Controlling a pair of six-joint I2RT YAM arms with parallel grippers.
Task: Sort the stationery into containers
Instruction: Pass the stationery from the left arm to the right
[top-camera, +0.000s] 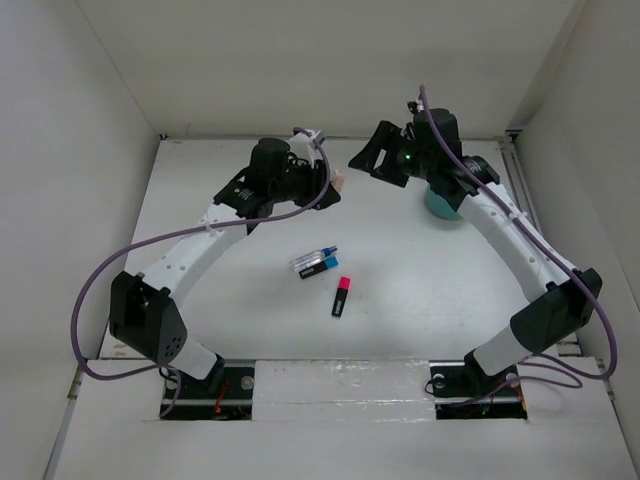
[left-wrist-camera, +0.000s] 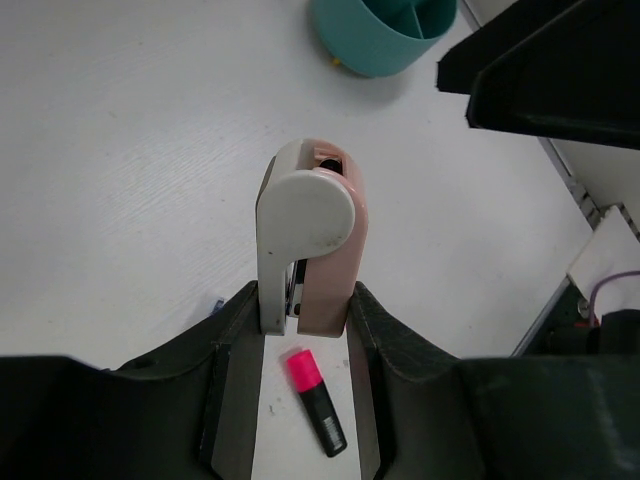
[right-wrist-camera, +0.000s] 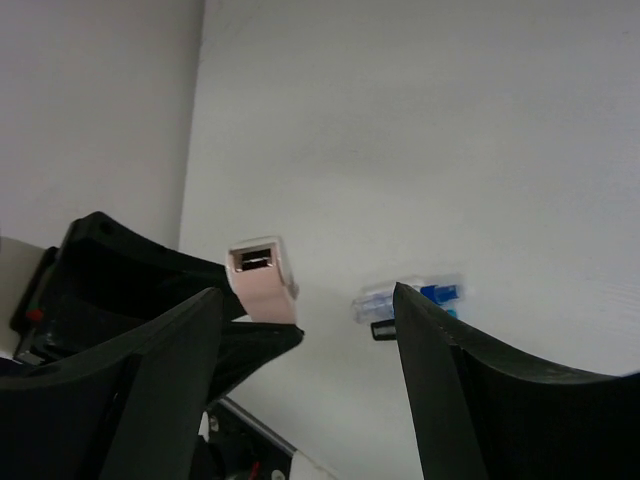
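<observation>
Looking down from the top camera, I see the left gripper (top-camera: 333, 186) clamped on a small pink-and-white piece (top-camera: 339, 183), held above the table (top-camera: 420, 290) to the left of the teal cup (top-camera: 441, 209). The cup is mostly hidden under the right arm. The right gripper (top-camera: 362, 163) hangs between the held piece and the cup, its fingers spread apart with nothing in them. Nearer the arm bases than the cup lie a clear tube (top-camera: 310, 260) and a blue-capped highlighter (top-camera: 321, 268) touching side by side, with a pink-capped highlighter (top-camera: 342, 296) just beyond them, farther again from the cup. On the left wrist camera, both fingers press the lower sides of the piece, which stands upright; the cup sits beyond it, its inner dividers showing, and the pink-capped highlighter lies on the table on the opposite side from the cup. On the right wrist camera, the fingers stand wide apart, framing the held piece, with the tube and blue-capped highlighter on the table past it; the cup is out of this view.
</observation>
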